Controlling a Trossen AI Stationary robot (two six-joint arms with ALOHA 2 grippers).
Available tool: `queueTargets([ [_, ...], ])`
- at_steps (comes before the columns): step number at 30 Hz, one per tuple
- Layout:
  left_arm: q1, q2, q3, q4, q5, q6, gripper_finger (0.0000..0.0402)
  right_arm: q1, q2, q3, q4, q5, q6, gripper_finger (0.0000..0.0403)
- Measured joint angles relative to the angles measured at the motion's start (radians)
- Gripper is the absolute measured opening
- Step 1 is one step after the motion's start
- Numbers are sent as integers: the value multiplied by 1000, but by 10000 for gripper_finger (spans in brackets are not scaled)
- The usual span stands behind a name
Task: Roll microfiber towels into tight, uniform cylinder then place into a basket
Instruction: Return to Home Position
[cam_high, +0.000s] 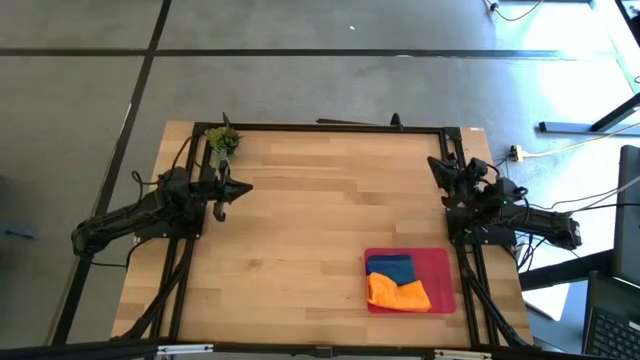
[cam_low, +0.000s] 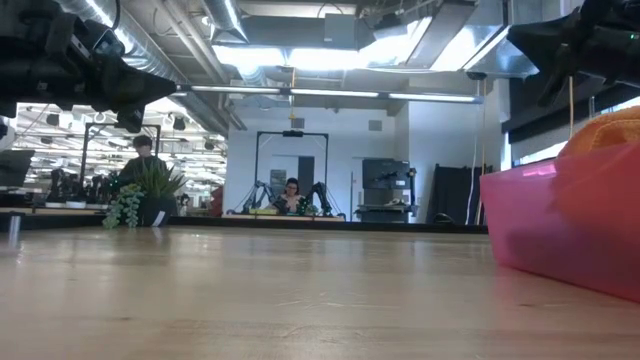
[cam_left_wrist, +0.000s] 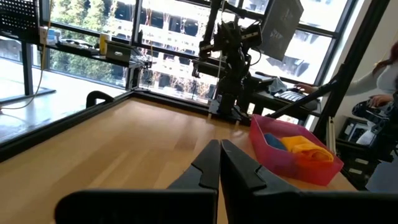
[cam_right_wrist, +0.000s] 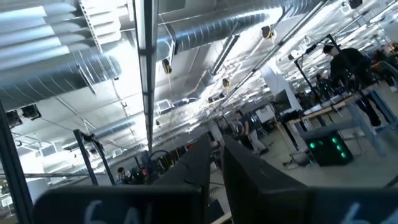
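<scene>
1. High view: left gripper (cam_high: 228, 192) is parked over the left side of the table (cam_high: 300, 230), far half, near a small plant (cam_high: 222, 140). Right gripper (cam_high: 441, 168) is parked at the right edge, far half. Both are well apart from the red tray (cam_high: 440, 262), which sits at near right, close to the table's right edge. Inside the tray, the blue towel (cam_high: 392, 267) is on the far side and the orange towel (cam_high: 398, 293) on the near side, touching each other. The orange one looks loosely bunched, not a clean cylinder.
2. Low view: the tray wall fills the right side, with the orange towel poking above the rim. Both arms hang at the top corners, clear of the wood. The plant is far left, with a person (cam_low: 291, 192) in the room behind.
3. Left wrist view: the left claw's fingers are pressed together at the tips, with nothing between them. Past them is bare wood, then the tray with both towels in it. The right arm (cam_left_wrist: 231, 62) is folded up behind the tray.
4. Right wrist view: the camera points up at the ceiling ducts (cam_right_wrist: 74, 62). The right claw is closed to a thin slit and holds nothing.
</scene>
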Motion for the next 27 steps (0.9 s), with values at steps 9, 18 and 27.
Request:
queueTargets([
  [9,0,0,0,0,0,0,2,0,1,0,-15,0,0,42],
  [18,0,0,0,0,0,0,2,0,1,0,-16,0,0,42],
  [27,0,0,0,0,0,0,2,0,1,0,-16,-1,0,42],
])
